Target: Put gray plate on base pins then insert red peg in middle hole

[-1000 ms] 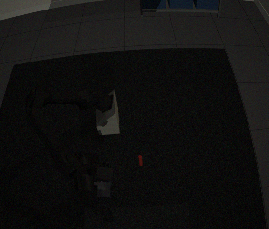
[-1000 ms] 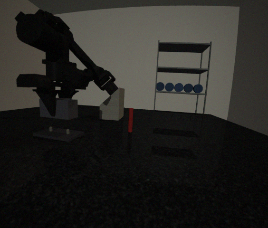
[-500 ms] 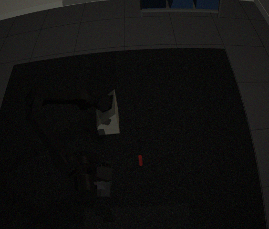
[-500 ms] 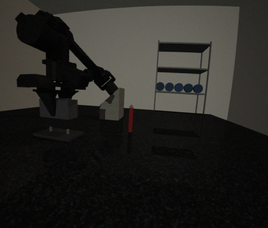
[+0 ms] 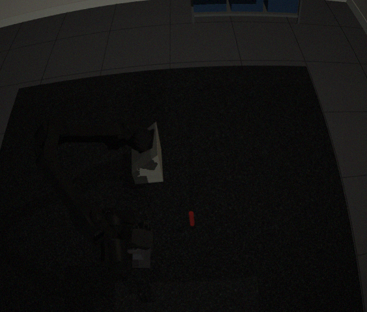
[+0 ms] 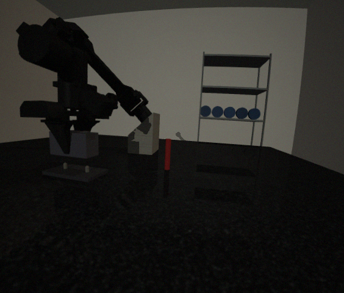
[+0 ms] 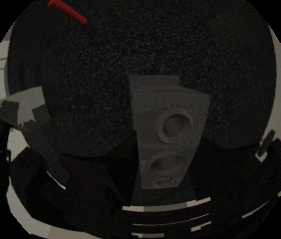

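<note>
Pincer (image 6: pixel 71 138) (image 7: pixel 159 130) clenched on the gray plate (image 6: pixel 74 144) (image 7: pixel 172 144), above the base (image 6: pixel 74 175).
Red peg (image 5: pixel 191 218) (image 6: pixel 167 154) (image 7: pixel 68 12) upright on the bench (image 5: pixel 244 201) (image 6: pixel 197 236) (image 7: pixel 111 50), apart from the base. I should line the plate's holes over the base's two pins (image 6: pixel 65 165), then lower slowly and level. No legible writing or brands.

1. Looks steeply down from high above the table; arm at left.
2. Looks level across tabletop, close, toward the shelf (image 6: pixel 202 91); shares red peg (image 5: pixel 191 218) (image 6: pixel 167 154) (image 7: pixel 68 12) with top view.
3. Looks down from wrist, nearest.
</note>
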Controlling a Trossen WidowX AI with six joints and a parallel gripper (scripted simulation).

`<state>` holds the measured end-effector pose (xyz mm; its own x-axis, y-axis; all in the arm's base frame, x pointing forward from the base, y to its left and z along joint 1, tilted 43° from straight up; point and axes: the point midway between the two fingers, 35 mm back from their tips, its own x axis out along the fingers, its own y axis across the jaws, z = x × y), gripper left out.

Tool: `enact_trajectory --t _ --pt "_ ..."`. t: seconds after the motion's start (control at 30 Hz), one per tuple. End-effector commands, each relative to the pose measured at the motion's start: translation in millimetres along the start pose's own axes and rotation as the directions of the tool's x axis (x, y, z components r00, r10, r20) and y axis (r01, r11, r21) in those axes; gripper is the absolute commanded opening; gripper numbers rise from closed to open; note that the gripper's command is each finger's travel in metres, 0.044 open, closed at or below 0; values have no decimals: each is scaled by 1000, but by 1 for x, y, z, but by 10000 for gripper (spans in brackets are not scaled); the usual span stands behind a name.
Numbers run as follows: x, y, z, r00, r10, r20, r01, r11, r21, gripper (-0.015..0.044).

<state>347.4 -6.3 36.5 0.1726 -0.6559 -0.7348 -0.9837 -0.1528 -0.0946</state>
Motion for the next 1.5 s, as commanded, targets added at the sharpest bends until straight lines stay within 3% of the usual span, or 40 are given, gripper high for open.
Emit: enact_trajectory --t 0.0,0.83,1.37,1.47 --pt "6 1 0 1000 1 -7 -1 1000 -9 0" --pt "26 1 0 1000 2 -2 -2 1000 -1 0" --pt "26 1 0 1000 2 -2 -2 1000 -1 420" --pt "26 1 0 1000 2 -2 -2 1000 -1 440"
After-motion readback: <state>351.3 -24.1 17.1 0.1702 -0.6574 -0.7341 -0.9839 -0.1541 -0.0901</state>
